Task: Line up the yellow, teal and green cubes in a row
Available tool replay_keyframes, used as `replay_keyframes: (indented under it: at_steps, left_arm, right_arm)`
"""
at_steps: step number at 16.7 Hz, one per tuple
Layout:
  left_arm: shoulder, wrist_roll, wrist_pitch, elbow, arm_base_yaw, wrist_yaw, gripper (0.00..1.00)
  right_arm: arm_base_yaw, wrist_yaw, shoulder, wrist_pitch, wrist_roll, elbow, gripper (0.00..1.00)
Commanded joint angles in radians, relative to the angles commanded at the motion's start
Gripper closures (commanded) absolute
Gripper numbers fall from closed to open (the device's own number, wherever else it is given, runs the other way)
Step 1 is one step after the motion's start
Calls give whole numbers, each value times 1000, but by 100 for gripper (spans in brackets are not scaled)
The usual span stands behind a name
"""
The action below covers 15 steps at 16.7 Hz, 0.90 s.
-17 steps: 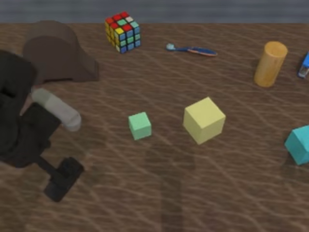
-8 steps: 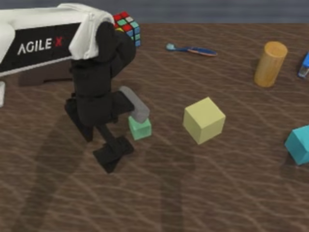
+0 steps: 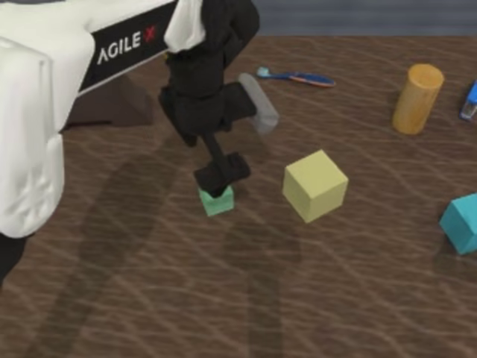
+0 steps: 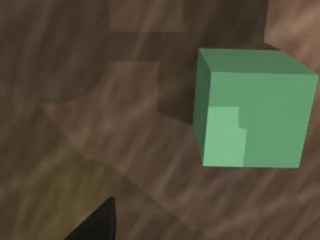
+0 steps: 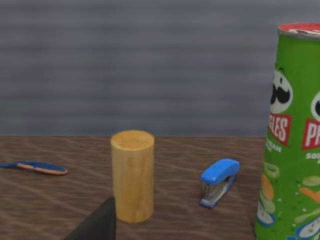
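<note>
Green cube (image 3: 218, 201): smallest of the three, on the table left of centre, resting flat. No long axis; its edges sit slightly turned against the table's edges. The left wrist view shows it close below the camera (image 4: 252, 112), free of contact on the faces that show.

Left gripper (image 3: 220, 173): hangs directly over the green cube, covering the cube's far edge in the top view. Whether the jaws are spread or closed cannot be told; only one dark fingertip (image 4: 95, 225) shows in the left wrist view, apart from the cube.

Yellow cube (image 3: 314, 185): largest, just right of the green one with a gap between, flat on the table, turned so that a corner faces the near edge.

Teal cube (image 3: 462, 222): at the right edge of the table, partly cut off by the frame, well apart from the other two and slightly nearer the front.

Other items: toothbrush (image 3: 296, 77), lying roughly left to right at the far side; orange cylinder (image 3: 417, 98), upright, far right; blue stapler (image 5: 219, 181) just beside it; green crisp can (image 5: 292, 135), upright.

Right arm: outside the top view; jaw state cannot be told.
</note>
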Motion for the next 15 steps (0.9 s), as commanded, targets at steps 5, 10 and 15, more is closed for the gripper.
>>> replay_keyframes:
  at_steps: [5, 10, 15]
  left_arm:
    - [7, 4, 6, 20, -1, -5, 0]
    - [26, 6, 79, -38, 1, -4, 0]
    - [89, 6, 278, -164, 1, -4, 0]
  right_arm:
    - [0, 0, 0, 0, 0, 0, 0]
    - [0, 0, 0, 0, 0, 0, 0]
    - [0, 0, 0, 0, 0, 0, 0]
